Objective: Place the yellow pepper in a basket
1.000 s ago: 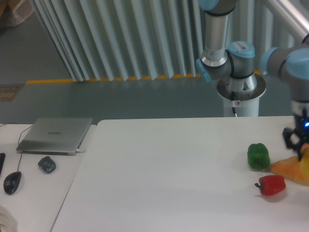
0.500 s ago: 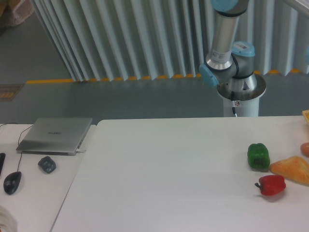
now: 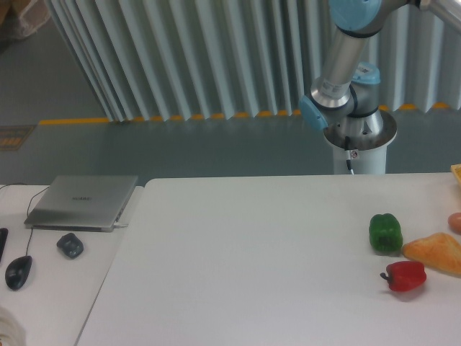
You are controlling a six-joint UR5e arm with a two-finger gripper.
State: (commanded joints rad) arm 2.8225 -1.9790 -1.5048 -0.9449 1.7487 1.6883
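We see only the arm's base and lower links (image 3: pixel 346 72) behind the desk (image 3: pixel 252 252); the hand lies outside the view, so we cannot tell its state. The yellow pepper is not visible either. On the desk's right side a green pepper (image 3: pixel 385 233), red pepper (image 3: pixel 405 275) and pale orange wedge (image 3: pixel 436 253) lie close together.

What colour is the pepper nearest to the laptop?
Green. The pepper shows clearly in the fixed camera view, left of the orange wedge.
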